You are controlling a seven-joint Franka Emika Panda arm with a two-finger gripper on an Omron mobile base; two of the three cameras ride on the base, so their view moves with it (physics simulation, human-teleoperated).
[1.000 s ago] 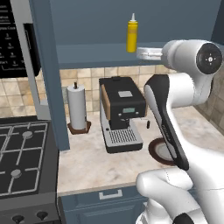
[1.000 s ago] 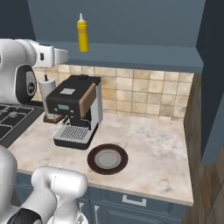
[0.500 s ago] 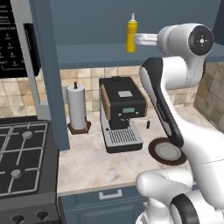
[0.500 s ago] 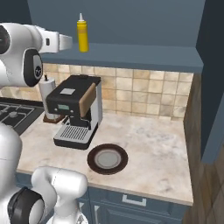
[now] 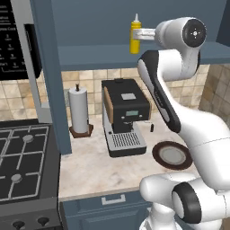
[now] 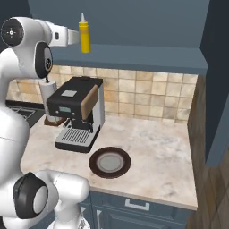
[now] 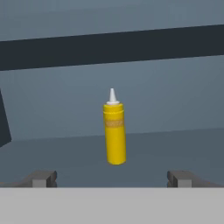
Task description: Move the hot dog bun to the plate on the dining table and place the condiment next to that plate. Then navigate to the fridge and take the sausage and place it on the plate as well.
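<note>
On the blue shelf (image 6: 134, 56) — the condiment (image 5: 134, 37) is standing upright, the gripper (image 7: 111, 177) spread wide, facing it. Below on the counter (image 6: 156, 152) — coffee machine (image 5: 123, 117), paper towel roll (image 5: 78, 110), dark brown plate (image 6: 110, 162).

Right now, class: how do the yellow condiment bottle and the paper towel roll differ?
The condiment bottle is yellow with a white pointed nozzle; the paper towel roll is white on a dark holder. The condiment bottle stands on the blue shelf, while the paper towel roll stands below on the counter. Both stand upright.
</note>
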